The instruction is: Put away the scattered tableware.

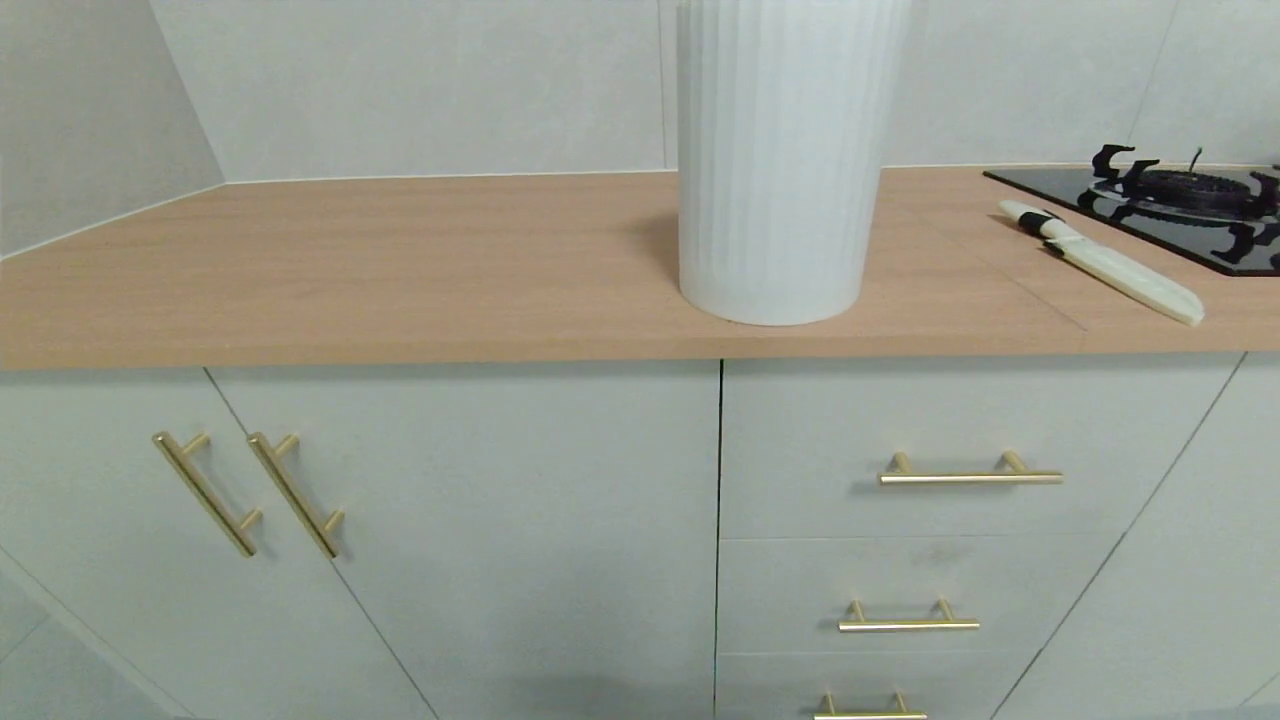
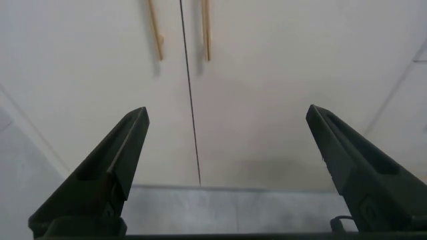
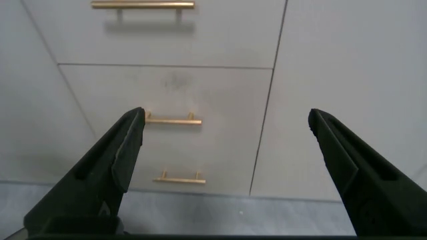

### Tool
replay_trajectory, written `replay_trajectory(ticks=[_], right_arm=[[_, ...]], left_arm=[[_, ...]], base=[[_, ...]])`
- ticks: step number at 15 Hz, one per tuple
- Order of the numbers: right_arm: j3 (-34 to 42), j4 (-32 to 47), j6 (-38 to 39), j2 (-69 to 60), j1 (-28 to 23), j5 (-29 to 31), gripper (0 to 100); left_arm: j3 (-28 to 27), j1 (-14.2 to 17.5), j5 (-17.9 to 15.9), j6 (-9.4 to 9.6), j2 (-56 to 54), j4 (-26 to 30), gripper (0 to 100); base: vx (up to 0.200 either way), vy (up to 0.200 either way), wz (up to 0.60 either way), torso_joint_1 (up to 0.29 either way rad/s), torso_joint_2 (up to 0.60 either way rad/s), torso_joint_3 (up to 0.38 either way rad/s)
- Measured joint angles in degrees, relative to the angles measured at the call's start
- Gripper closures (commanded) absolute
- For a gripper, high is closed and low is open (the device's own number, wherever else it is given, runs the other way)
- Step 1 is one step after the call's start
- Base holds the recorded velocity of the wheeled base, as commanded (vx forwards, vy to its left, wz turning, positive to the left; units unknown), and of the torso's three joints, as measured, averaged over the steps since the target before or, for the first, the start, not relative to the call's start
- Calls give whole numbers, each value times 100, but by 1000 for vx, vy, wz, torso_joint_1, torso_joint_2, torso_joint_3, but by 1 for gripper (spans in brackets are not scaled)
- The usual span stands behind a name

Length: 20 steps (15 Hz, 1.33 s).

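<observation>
The left gripper (image 2: 227, 117) hangs before the 2 cabinet doors (image 2: 267, 100), its fingers (image 2: 113, 167) spread wide, holding nothing. On the wooden desk (image 1: 350, 270) stands a tall white ribbed holder (image 1: 770, 160). Right of it, a white knife (image 1: 1100, 265) lies just beside the hob (image 1: 1180, 215). The right gripper (image 3: 227, 117) faces the 3 drawers (image 3: 167, 87), its fingers equally spread and bare.

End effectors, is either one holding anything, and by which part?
Nothing is held: left end effector and right end effector are both open and empty.
</observation>
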<state>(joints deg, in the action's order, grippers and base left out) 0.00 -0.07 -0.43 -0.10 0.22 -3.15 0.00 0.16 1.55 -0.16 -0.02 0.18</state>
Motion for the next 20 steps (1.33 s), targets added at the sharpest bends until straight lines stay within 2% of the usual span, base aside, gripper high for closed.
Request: replay_trajectory(ticks=[9, 15, 20], right_arm=[[0, 0, 0, 2, 2, 0, 0], [0, 2, 2, 2, 5, 9, 0], [0, 0, -15, 2, -1, 11, 0]], left_arm=[[0, 0, 0, -9, 0, 0, 0], [0, 5, 1, -9, 0, 0, 0], [0, -2, 0, -5, 0, 0, 0]], base=[[0, 0, 0, 0, 0, 0], [0, -200, 0, 3, 0, 4], [0, 0, 0, 0, 0, 0]])
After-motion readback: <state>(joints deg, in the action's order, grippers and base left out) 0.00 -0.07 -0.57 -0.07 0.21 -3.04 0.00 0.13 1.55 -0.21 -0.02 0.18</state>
